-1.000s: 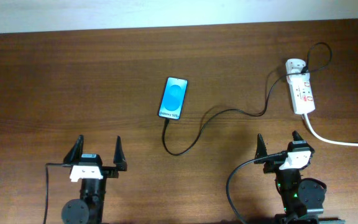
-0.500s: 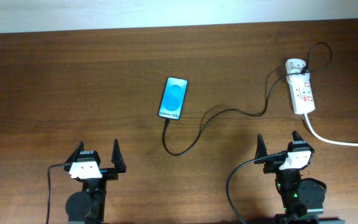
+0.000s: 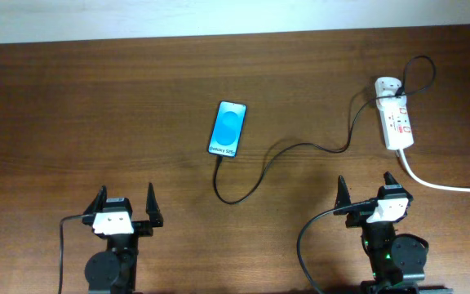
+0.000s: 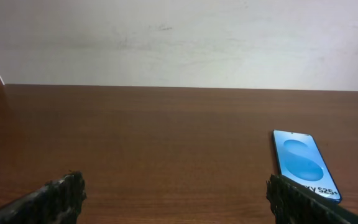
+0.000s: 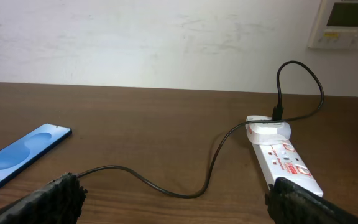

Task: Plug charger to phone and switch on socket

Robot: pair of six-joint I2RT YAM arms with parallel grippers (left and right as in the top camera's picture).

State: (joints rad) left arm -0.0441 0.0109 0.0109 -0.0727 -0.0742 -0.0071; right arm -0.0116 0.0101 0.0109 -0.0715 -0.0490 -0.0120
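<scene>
A dark wooden worktop [image 3: 96, 106] seen from above, with two robot arms at its near edge. At the near left, the left hand [image 3: 126, 198] points toward the far side, its two black fingers spread wide and holding nothing. At the near right, the right hand [image 3: 365, 187] sits the same way, fingers spread apart and empty.

Between the arms and a little farther in, the charger [image 3: 300, 146] lies as a thin black cable. It loops on the wood near the middle, then runs right and far toward a white adapter [image 3: 386, 84]. Its small plug tip lies at the near end of the phone [image 3: 228, 129]. Whether it is fully seated cannot be told.

The phone lies flat, face up, left of centre, its blue screen lit.

At the far right lies the socket [image 3: 397, 124], a white power strip with red markings. The adapter sits at its far end. A thick white cord [image 3: 439, 184] leaves its near end and runs off to the right. The switch position cannot be told.
</scene>
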